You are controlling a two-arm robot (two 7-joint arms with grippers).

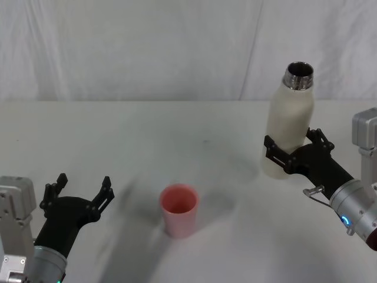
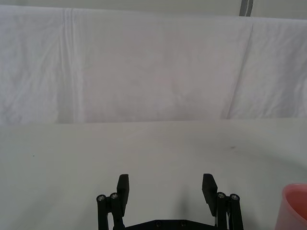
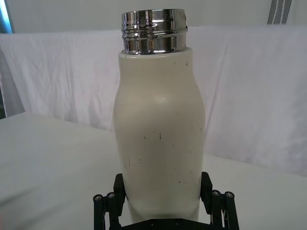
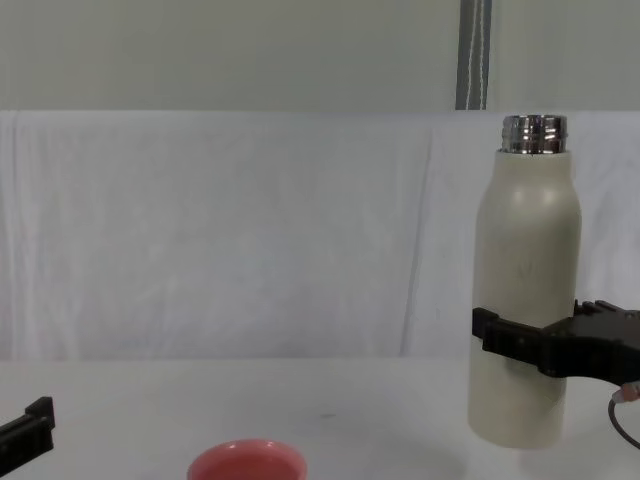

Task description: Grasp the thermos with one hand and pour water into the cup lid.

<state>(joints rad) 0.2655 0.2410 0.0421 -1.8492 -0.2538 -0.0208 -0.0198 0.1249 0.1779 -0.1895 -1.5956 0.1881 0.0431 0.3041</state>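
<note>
Head view layout: the cup lid point(image 1: 178, 209) served as the landmark, standing upright on the white table point(image 1: 147, 141) with its open mouth up.
Thermos: the thermos point(image 1: 288, 121) stood upright, well to the right of the cup lid and farther from the robot, its base on or just above the table; which, I could not tell.
Thermos neck: the steel neck point(image 3: 154, 31) was uncapped and pointed straight up.
Right gripper: the right gripper point(image 1: 293, 151) sat well right of the cup lid, its 2 fingers closed around the lower body of the thermos, 1 on each side.
Right wrist view: the fingers point(image 3: 119, 184) pressed against the cream wall of the bottle low down, near its base.
Chest view: the black finger point(image 4: 510, 340) crossed the front of the thermos below its middle, and the rim of the cup lid point(image 4: 246, 460) showed low, far to the left of the bottle.
Left gripper: the left gripper point(image 1: 82, 191) hovered to the left of the cup lid and apart from it, fingers spread wide and holding nothing.
Left wrist view: the 2 pads point(image 2: 123, 187) stood far apart over bare table, with the cup lid point(image 2: 293, 206) off to one side.
Backdrop: a white cloth point(image 1: 147, 47) hung behind the table, beyond the cup lid.
</note>
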